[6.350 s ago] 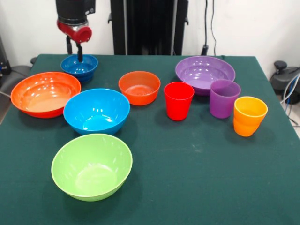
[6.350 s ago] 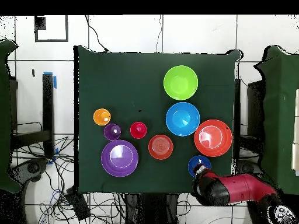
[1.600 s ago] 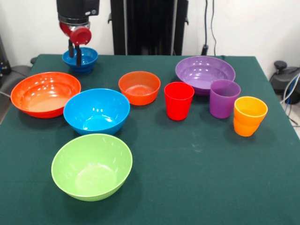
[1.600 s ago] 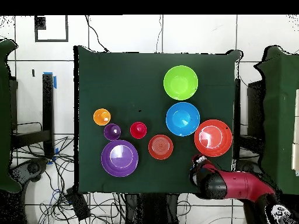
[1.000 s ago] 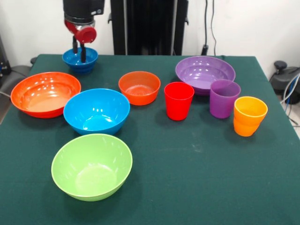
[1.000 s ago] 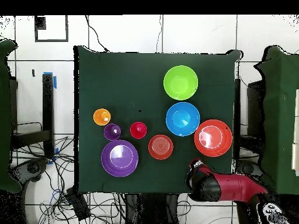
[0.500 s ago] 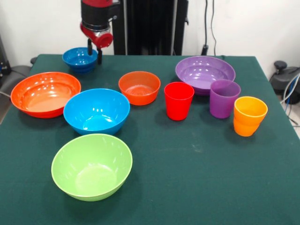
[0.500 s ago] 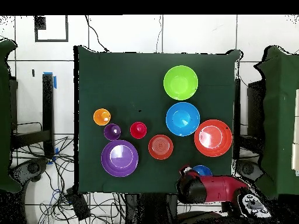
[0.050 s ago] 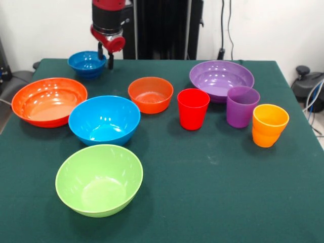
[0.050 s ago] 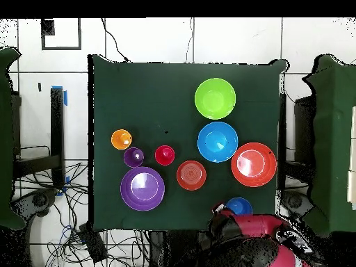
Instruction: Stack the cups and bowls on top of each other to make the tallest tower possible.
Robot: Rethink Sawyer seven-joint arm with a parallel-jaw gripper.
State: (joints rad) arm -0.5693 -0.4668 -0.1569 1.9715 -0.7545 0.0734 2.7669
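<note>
My gripper hangs at the right rim of the small dark blue bowl, open, one finger over the bowl and the other outside it. I cannot tell if it touches the rim. In the overhead view the arm covers the gripper next to that bowl. The wide orange-red bowl, light blue bowl, lime green bowl, small orange bowl, purple bowl, red cup, purple cup and orange cup each stand alone. No tower is in view.
Everything stands on the green-covered table. The dark blue bowl is close to the table's far edge in the front view. A black column rises behind the table, and cables hang off its right side.
In the front view the gripper has moved right, from over the middle of the dark blue bowl to its right rim. That bowl now sits nearer the table's far edge than at first.
</note>
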